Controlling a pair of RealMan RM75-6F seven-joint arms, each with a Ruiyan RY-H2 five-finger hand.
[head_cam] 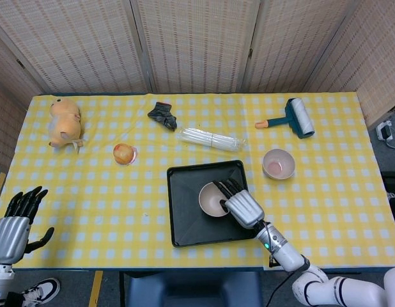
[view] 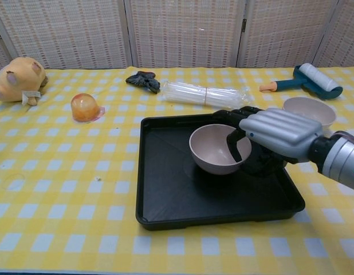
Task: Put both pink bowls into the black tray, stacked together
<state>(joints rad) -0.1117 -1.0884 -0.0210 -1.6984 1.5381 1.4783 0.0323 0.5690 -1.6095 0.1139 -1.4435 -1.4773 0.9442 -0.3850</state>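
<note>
My right hand [head_cam: 241, 206] [view: 272, 133] holds one pink bowl [head_cam: 212, 199] [view: 214, 148] by its right rim, over the middle of the black tray [head_cam: 180, 220] [view: 165, 195]. Whether the bowl touches the tray floor I cannot tell. The second pink bowl [head_cam: 278, 164] [view: 309, 110] stands upright on the yellow checked cloth, right of the tray. My left hand [head_cam: 15, 224] hangs at the table's near left corner, fingers spread, holding nothing; the chest view does not show it.
A lint roller [head_cam: 293, 118] [view: 309, 78] lies at the far right. A clear plastic packet [head_cam: 209, 139] [view: 204, 94] lies just behind the tray, with a dark glove [head_cam: 163, 115] beyond it. An orange ball [head_cam: 124, 153] and a plush toy [head_cam: 63, 121] are on the left.
</note>
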